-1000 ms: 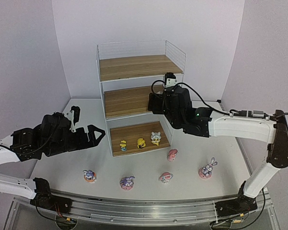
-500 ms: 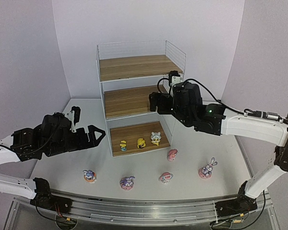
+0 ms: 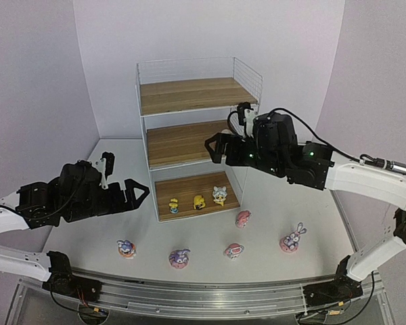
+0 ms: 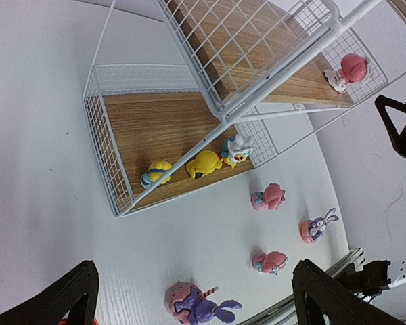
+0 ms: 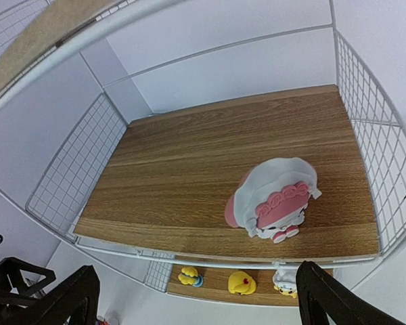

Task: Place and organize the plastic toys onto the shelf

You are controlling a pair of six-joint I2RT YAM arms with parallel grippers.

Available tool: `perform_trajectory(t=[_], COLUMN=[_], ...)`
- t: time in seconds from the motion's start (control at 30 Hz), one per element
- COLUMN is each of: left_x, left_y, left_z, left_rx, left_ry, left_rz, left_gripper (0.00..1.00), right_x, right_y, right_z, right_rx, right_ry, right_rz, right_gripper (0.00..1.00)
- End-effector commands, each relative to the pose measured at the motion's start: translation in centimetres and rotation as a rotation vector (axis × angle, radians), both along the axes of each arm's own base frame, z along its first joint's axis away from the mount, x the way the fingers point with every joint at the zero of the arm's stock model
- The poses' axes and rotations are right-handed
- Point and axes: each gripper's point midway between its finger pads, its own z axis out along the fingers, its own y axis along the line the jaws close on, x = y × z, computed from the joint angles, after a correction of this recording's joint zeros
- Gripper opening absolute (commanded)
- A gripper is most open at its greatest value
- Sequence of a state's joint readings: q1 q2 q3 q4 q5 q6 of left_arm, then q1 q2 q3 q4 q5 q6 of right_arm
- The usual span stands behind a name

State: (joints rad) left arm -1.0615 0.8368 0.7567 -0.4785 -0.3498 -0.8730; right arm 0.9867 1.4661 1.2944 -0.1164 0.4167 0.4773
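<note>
Pink-and-white toy (image 5: 274, 200) parked mid-frame on the middle board of the shelf (image 5: 189, 156).
Right pincer (image 5: 195, 266) and left pincer (image 4: 193, 265) both released, empty; next grab's probably the pink toy (image 3: 243, 218) lower centre on the surface (image 3: 277, 210).

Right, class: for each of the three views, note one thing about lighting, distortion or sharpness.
Top external: soft, even light, with only faint shadows under the loose toys. Right wrist: strong fisheye, so the shelf wires bend into curves, while the pink-and-white toy looks sharp. Left wrist: tilted frame, with its own fingers showing as dark silhouettes without detail.
</note>
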Motion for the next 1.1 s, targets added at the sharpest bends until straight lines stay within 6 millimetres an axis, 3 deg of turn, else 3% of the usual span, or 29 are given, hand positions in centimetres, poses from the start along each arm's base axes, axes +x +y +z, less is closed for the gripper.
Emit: perform_trajectory(t=[0.0,0.33,1.07], left_x=[-0.1,-0.2,-0.2], left_y=[-0.4,-0.2,-0.4], left_z=[0.5,0.3,0.0], left_rx=[-0.034,-0.042,-0.038], left_ry=[-0.008,-0.009,-0.010], left_rz=[-0.010,-0.012,-0.019], left_gripper=[1.00,1.00,1.00], right_x=[0.0,0.7,2.7], right_y=[1.8,3.3,4.0], right_z=[0.0,0.1,0.5], right_rx=[0.030,0.032,0.005], right_ry=[0.037,0.036,-0.062], right_rz=[0.052,0.067,0.004], right_gripper=[0.98,0.98,0.98])
